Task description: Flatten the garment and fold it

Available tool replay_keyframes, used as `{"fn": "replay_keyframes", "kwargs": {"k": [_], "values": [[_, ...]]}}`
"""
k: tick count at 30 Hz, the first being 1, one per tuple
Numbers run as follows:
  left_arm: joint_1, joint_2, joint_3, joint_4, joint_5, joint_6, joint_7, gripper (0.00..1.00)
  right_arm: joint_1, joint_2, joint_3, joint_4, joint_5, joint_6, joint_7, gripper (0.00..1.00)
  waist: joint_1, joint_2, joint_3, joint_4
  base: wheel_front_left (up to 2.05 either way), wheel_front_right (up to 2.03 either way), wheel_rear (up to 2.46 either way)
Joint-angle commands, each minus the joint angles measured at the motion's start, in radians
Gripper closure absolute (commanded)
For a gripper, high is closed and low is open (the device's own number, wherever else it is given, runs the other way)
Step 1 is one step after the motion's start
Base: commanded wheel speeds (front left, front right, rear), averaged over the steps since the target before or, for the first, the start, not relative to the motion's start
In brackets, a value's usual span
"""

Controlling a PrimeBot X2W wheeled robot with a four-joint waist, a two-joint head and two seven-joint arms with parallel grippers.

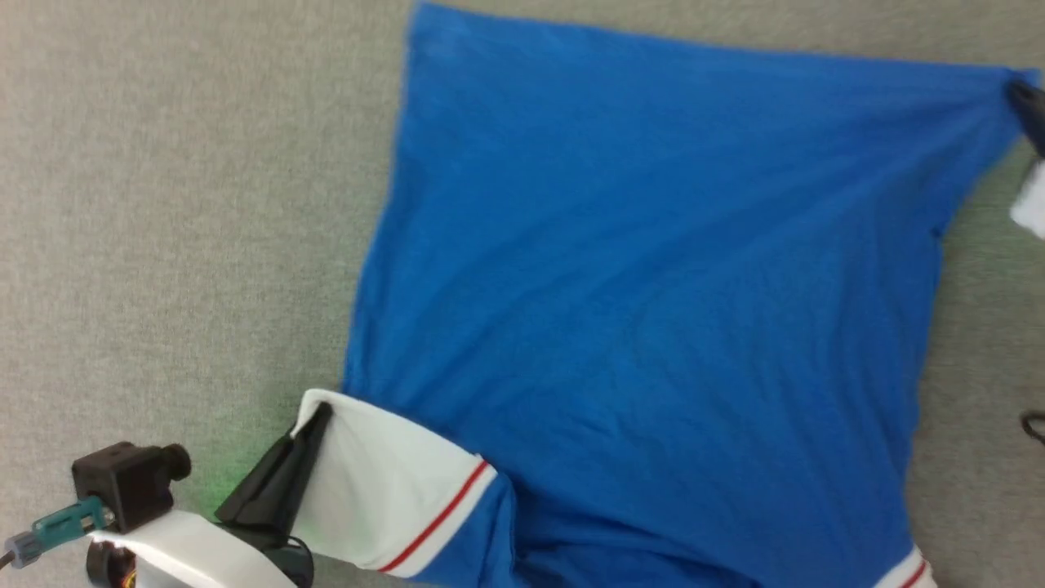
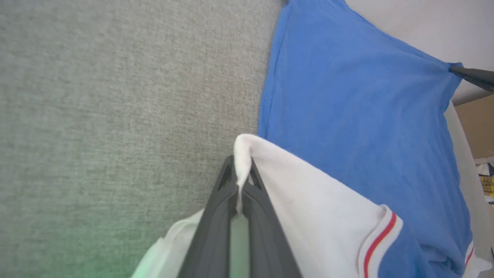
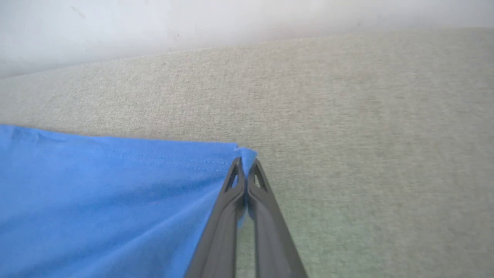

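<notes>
Garment (image 1: 653, 286) flat on surface (image 1: 163, 204) — L fingers (image 1: 277, 482) at near-left sleeve (image 1: 384, 490), R fingers (image 3: 222, 220) at far-right corner

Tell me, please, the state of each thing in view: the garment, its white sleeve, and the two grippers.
garment: spread open on the grey surface, plain blue side up, wrinkled, not folded.
white sleeve: tip pinched, striped trim showing.
left gripper: shut on the white sleeve tip.
right gripper: shut on a blue hem corner, cloth drawn taut toward it.

The blue garment (image 1: 645, 310) with white, red-striped sleeves lies spread nearly flat, plain side up.
</notes>
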Motion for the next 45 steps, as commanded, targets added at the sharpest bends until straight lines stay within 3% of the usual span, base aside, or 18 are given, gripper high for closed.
{"fn": "replay_keyframes", "kwargs": {"k": [1, 6, 13, 18, 22, 23, 25, 28, 35, 39, 45], "values": [[0.012, 0.006, 0.009, 0.009, 0.009, 0.011, -0.005, 1.0, 0.04, -0.004, -0.037, -0.02, 0.017, -0.001, -0.016, 1.0, -0.0001, 0.0, -0.058, -0.043, 0.0, 0.0, 0.0], [0.021, 0.015, 0.008, 0.005, 0.02, 0.012, -0.007, 1.0, 0.239, 0.018, -0.2, -0.081, 0.039, -0.001, -0.051, 1.0, -0.0001, 0.0, -0.108, -0.083, 0.0, 0.0, 0.0], [0.028, 0.012, 0.005, 0.005, 0.03, 0.019, -0.018, 1.0, 0.565, 0.121, -0.439, -0.051, 0.037, -0.001, -0.124, 1.0, -0.0001, 0.0, -0.159, -0.133, 0.0, 0.0, 0.0], [0.047, 0.008, 0.007, 0.006, 0.034, 0.027, -0.028, 1.0, 0.723, 0.152, -0.503, 0.064, 0.084, -0.001, -0.175, 1.0, -0.0001, 0.0, -0.186, -0.156, 0.0, 0.0, 0.0], [0.064, 0.007, 0.014, 0.011, 0.034, 0.033, -0.038, 1.0, 0.757, 0.153, -0.458, 0.198, 0.155, -0.001, -0.254, 1.0, -0.0001, 0.0, -0.213, -0.172, 0.0, 0.0, 0.0], [0.067, 0.007, 0.014, 0.012, 0.033, 0.032, -0.04, 1.0, 0.75, 0.153, -0.446, 0.207, 0.158, -0.001, -0.288, 0.0, -0.0001, 0.0, -0.221, -0.176, 0.0, 0.0, 0.0], [0.074, 0.006, 0.014, 0.01, 0.03, 0.032, -0.042, 1.0, 0.73, 0.154, -0.41, 0.197, 0.156, -0.001, -0.333, 0.0, -0.0001, 0.0, -0.235, -0.184, 0.0, 0.0, 0.0], [0.079, 0.008, 0.015, 0.004, 0.028, 0.034, -0.04, 1.0, 0.688, 0.153, -0.354, 0.086, 0.131, -0.001, -0.37, 0.0, -0.0001, 0.0, -0.246, -0.19, 0.0, 0.0, 0.0], [0.053, 0.004, -0.002, -0.022, 0.028, 0.027, -0.039, 1.0, 0.52, 0.051, -0.193, -0.192, 0.123, -0.001, -0.295, 0.0, -0.0001, 0.0, -0.212, -0.177, 0.0, 0.0, 0.0], [0.018, 0.002, -0.02, -0.025, 0.038, 0.018, -0.037, 1.0, 0.404, -0.014, -0.072, -0.215, 0.101, -0.001, -0.216, 0.0, -0.0001, 0.0, -0.163, -0.146, 0.0, 0.0, 0.0], [-0.041, -0.01, -0.054, -0.013, 0.049, 0.001, -0.036, 1.0, 0.259, -0.082, 0.083, -0.133, 0.064, -0.001, -0.116, 0.0, -0.0001, 0.0, -0.089, -0.086, 0.0, 0.0, 0.0]]}}
